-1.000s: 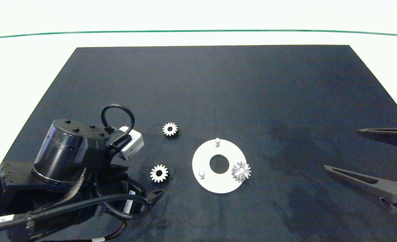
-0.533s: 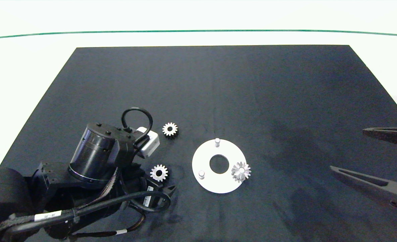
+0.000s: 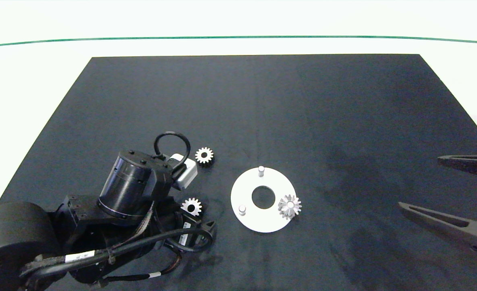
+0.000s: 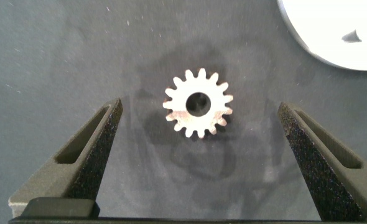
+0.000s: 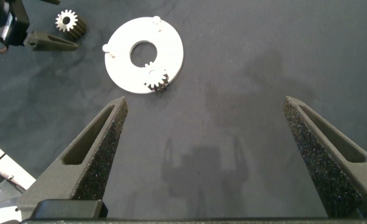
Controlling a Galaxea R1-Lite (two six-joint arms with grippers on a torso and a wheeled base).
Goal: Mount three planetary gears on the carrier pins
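While left hand [image 4: 199,134] gapes astride gear [image 4: 198,103], right hand [image 5: 205,162] released — mat edge.

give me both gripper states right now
left gripper: open, empty, straddling a loose planetary gear on the mat.
right gripper: open, empty, off to the side.

White carrier disc [image 3: 250,221] flat on black mat [image 3: 238,101], over a pale bench [image 3: 28,81]. Two bare pins [image 3: 261,171] at 12 and 8 o'clock on the disc; one silvery gear [image 3: 290,206] seated at 4 o'clock. Two loose gears [image 3: 204,155] at 9 and 10 o'clock from the disc. Left end effector [image 3: 200,220] just beside the nearer one, mostly hidden by its arm. Right end effector [image 3: 463,194] well apart at 3 o'clock, fingers spread.
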